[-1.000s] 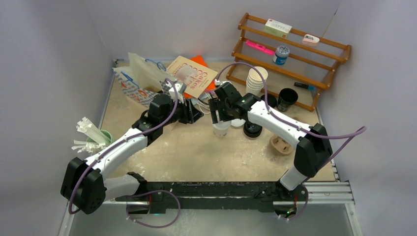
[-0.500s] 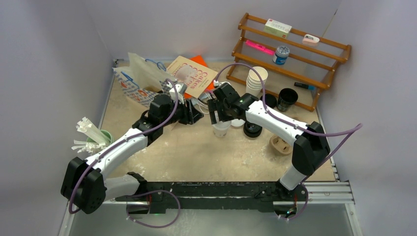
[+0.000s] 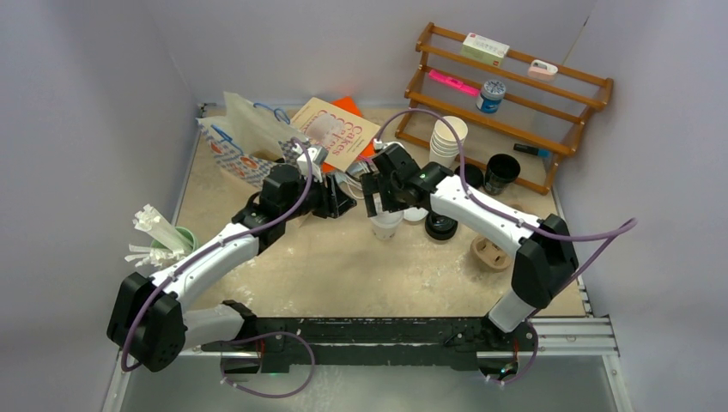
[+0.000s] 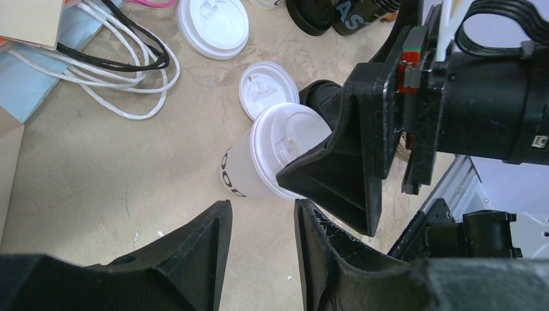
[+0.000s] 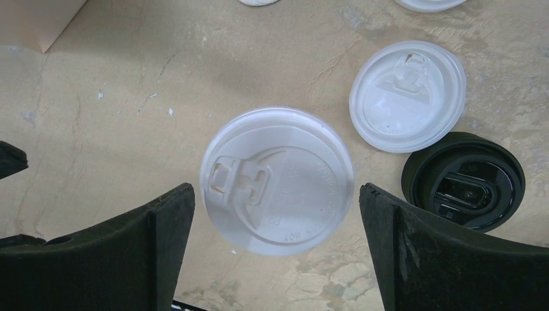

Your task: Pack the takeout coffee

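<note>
Though near, right fingers (image 5: pixel 145 259) off lid (image 5: pixel 278 188)

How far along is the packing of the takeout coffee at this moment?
Done: the white-lidded cup carries its lid. In hand: nothing is held; the right fingers stand open on both sides of the white-lidded cup, the left fingers are empty. Left: the lidded cup stands on the table, not in the cardboard carrier.
</note>
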Available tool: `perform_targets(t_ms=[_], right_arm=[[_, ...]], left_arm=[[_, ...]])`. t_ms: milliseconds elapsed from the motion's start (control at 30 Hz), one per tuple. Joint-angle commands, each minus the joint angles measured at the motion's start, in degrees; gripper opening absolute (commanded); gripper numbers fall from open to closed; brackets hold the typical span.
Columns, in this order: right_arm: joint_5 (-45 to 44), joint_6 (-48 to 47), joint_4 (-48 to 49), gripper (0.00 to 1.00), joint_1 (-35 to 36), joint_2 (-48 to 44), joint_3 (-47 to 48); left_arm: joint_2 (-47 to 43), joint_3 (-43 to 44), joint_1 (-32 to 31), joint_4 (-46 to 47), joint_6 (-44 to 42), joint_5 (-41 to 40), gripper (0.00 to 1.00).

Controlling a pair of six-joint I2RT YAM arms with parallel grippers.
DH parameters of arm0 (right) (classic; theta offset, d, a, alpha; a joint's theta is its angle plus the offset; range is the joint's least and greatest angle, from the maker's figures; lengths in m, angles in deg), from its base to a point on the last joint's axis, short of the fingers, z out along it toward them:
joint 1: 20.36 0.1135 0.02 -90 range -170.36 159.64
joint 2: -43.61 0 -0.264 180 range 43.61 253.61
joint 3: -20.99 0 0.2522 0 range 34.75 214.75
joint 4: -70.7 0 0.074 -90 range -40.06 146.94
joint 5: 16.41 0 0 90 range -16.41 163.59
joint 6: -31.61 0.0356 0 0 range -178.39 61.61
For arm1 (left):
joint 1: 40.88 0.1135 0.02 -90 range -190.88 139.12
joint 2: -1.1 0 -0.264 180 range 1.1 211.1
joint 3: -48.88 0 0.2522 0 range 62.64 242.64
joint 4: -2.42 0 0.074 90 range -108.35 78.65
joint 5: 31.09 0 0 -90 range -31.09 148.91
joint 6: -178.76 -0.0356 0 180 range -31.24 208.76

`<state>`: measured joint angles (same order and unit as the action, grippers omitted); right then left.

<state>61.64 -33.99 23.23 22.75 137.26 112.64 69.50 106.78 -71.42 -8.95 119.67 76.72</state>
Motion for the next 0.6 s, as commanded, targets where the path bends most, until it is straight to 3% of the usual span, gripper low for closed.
perform_targets(t_ms=[0, 100, 333, 500, 567], right_arm=[[0.5, 1.5, -2.2, 0.99, 0.3, -3.4, 3.0], [-0.4, 1.6, -2.8, 0.95, 0.2, -4.2, 3.4], [1.7, 2.9, -2.9, 0.75, -1.5, -5.9, 2.7], [2.9, 1.9, -3.3, 0.91, -1.6, -5.2, 2.4], [2.4, 0.0, -3.0, 0.93, -1.6, -5.4, 2.1]], left_arm=[[0.2, -0.9, 0.0, 1.9, 0.5, 1.4, 0.43], [0.8, -1.4, 0.0, 2.7, 1.0, 2.2, 0.40], [4.7, -2.0, -0.1, 7.4, 3.3, 5.6, 0.36], [7.6, -1.7, -0.2, 9.5, 5.0, 6.8, 0.36], [8.5, -1.8, -0.2, 10.2, 6.1, 7.2, 0.36]])
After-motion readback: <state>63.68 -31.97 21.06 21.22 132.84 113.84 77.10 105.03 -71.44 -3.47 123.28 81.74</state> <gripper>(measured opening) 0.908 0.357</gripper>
